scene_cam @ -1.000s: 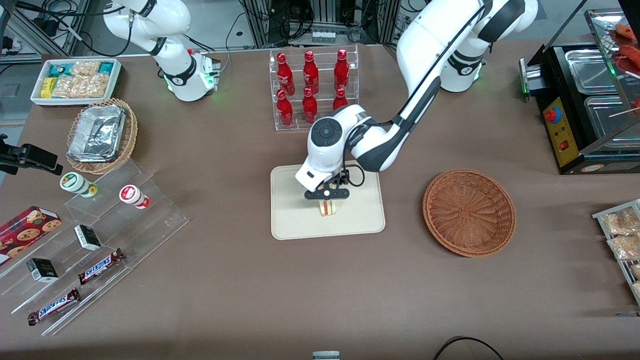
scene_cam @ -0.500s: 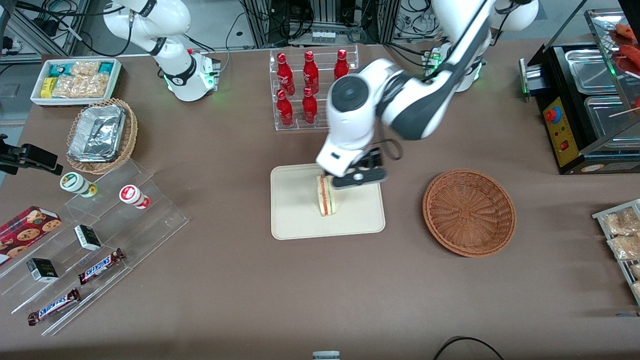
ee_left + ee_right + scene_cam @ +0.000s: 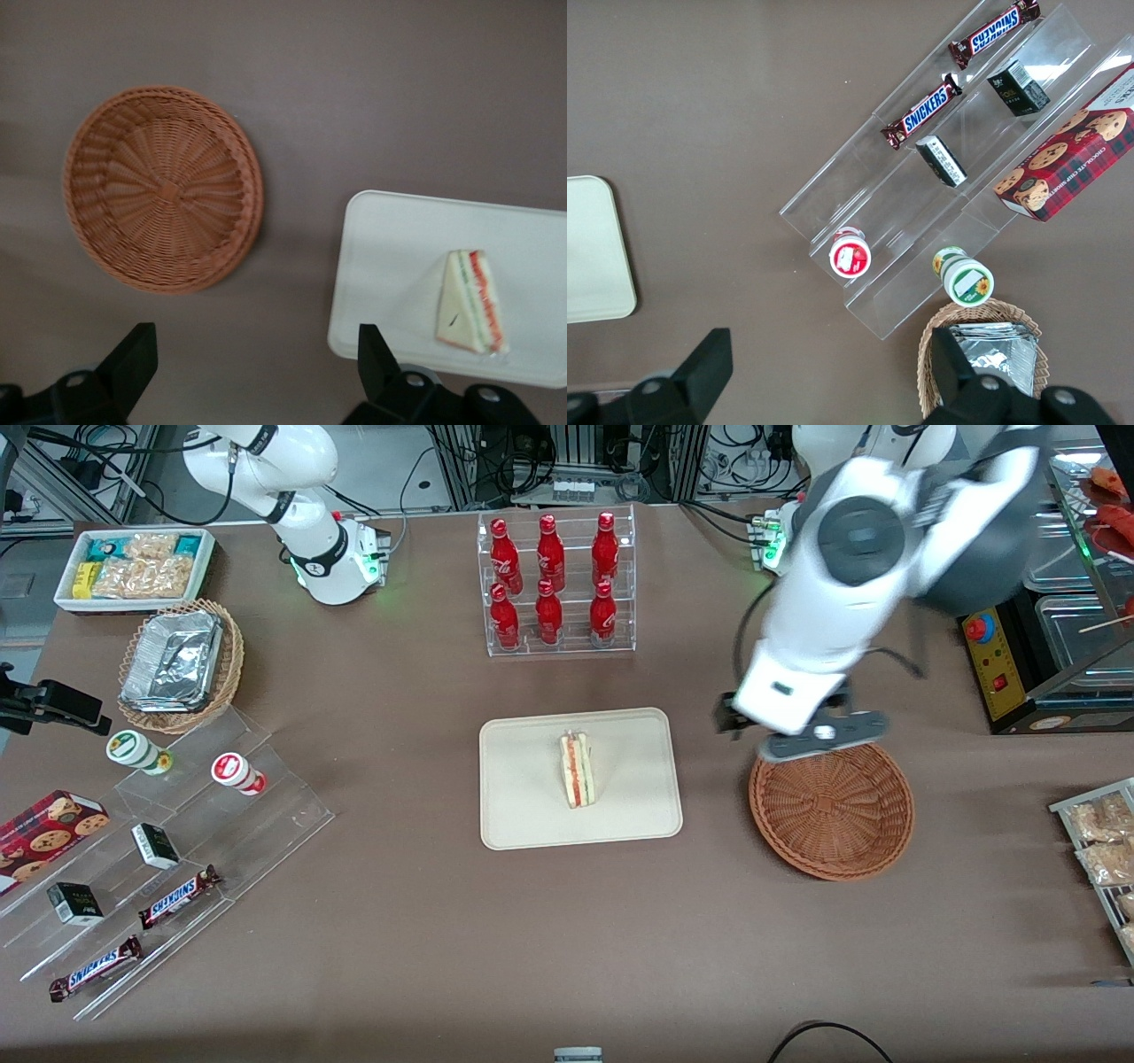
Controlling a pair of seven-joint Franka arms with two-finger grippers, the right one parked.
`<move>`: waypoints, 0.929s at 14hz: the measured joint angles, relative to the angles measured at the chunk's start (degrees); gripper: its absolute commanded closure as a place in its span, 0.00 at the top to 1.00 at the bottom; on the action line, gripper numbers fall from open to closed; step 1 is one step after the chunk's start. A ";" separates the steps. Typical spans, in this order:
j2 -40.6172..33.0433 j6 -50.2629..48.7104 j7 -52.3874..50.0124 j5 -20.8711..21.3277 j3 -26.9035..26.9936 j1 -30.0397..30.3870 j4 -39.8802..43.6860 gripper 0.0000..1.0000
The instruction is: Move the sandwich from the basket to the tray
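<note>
Lab; mock shop: snack racks (image 3: 142, 850), cabling.

- My front camera looks down on the whole surface (image 3: 425, 921) from high up.
- My left wrist camera looks straight down from well up, sharing the basket (image 3: 162, 189) (image 3: 831, 802), tray (image 3: 390, 266) (image 3: 523, 779) and sandwich (image 3: 470, 301) (image 3: 577, 769).
- The hand (image 3: 802, 735) hangs above the basket's rim.

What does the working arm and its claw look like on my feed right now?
The working arm has glossy white shells with dark grey joint sections and a round grey cap; a green light glows at its base. A black cable loops by the wrist. The claw, above the basket's rim, is black with silver screws, fingers open.
</note>
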 measured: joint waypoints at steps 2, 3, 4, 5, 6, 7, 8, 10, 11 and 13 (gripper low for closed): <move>-2.59 -1.45 6.01 -0.26 0.00 3.37 -1.18 1.00; -3.77 -1.92 8.27 -0.67 0.00 4.85 -1.83 1.00; -4.77 -2.07 10.40 -1.57 0.00 6.24 -2.45 1.00; -5.73 -2.14 12.73 -2.61 0.00 7.81 -3.25 1.00; -6.63 -2.15 15.03 -3.50 0.01 9.49 -4.10 1.00; -7.45 -2.17 17.47 -4.33 0.03 11.37 -4.98 1.00; -8.25 -2.19 20.04 -5.34 0.09 13.29 -5.71 1.00; -9.77 -2.82 25.27 -7.31 1.64 15.71 -6.62 1.00; -10.45 -3.18 27.41 -7.70 3.57 15.63 -6.87 1.00; -11.65 -3.59 31.79 -7.98 7.87 14.45 -7.22 1.00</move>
